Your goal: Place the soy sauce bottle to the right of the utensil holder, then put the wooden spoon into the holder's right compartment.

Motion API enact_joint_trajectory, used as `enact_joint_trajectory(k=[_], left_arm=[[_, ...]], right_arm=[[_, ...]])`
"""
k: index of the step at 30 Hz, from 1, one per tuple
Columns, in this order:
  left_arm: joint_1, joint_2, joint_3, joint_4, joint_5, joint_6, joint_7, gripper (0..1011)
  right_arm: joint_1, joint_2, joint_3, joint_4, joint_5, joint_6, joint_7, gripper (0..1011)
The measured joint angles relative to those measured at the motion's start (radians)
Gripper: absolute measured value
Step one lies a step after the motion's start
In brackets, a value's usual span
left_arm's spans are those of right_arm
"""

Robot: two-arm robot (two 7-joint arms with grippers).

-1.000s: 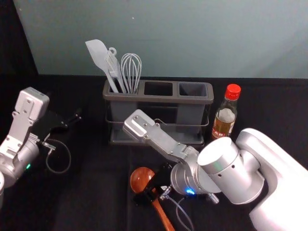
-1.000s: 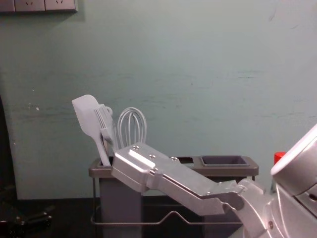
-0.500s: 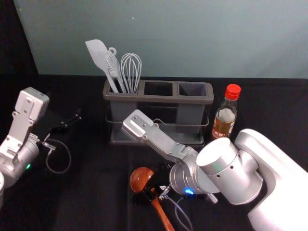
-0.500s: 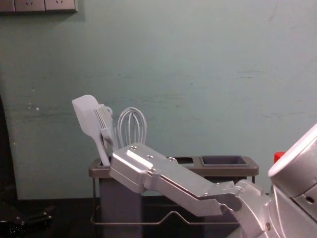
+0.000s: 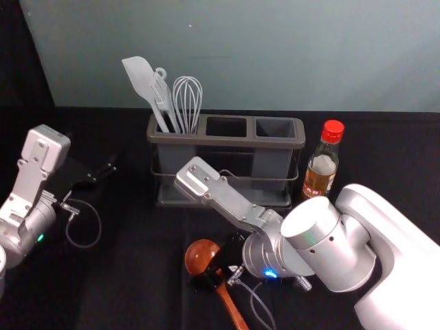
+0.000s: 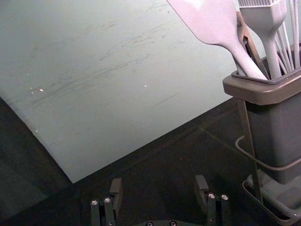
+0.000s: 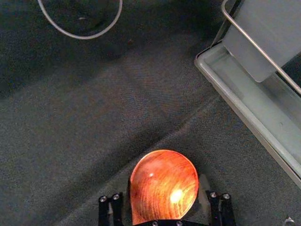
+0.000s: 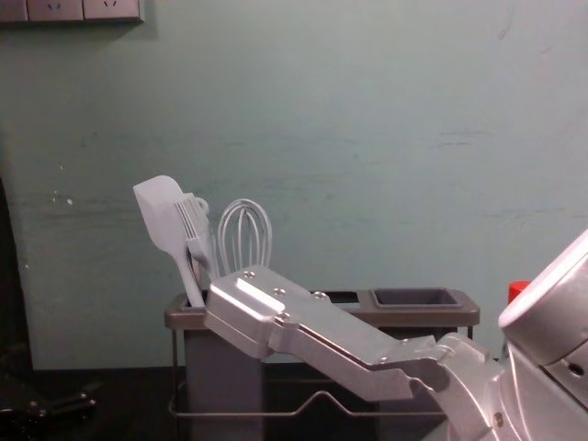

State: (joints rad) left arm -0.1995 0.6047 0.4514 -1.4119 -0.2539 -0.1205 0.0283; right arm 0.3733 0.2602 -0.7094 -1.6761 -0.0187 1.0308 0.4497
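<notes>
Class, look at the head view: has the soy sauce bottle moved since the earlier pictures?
No, it has not shifted any way: the soy sauce bottle still stands just right of the utensil holder.

spoon: glossy wood | utensil holder: smooth plastic | bottle: glossy | cloth: matt, creased
</notes>
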Motion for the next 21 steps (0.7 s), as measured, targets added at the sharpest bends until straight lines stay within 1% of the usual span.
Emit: enact_joint_trajectory(k=[1, 2, 5, 18, 21], left_arm=[[0.000, 0.000, 0.000, 0.000, 0.000, 0.000, 0.000, 1005], [0.000, 0.000, 0.000, 0.000, 0.000, 0.000, 0.000, 1005], [0.000, 0.000, 0.000, 0.000, 0.000, 0.000, 0.000, 1005], [0.000, 0.000, 0.000, 0.000, 0.000, 0.000, 0.000, 1005], [0.000, 0.000, 0.000, 0.000, 0.000, 0.000, 0.000, 1005]], right_arm=[[0.000, 0.000, 0.000, 0.000, 0.000, 0.000, 0.000, 895], [0.000, 0.000, 0.000, 0.000, 0.000, 0.000, 0.000, 867], [0.000, 0.000, 0.000, 0.000, 0.000, 0.000, 0.000, 854], [0.000, 0.000, 0.000, -0.001, 0.001, 0.001, 0.000, 854], [-0.004, 0.006, 0.002, -0.016, -0.005, -0.006, 0.001, 854]])
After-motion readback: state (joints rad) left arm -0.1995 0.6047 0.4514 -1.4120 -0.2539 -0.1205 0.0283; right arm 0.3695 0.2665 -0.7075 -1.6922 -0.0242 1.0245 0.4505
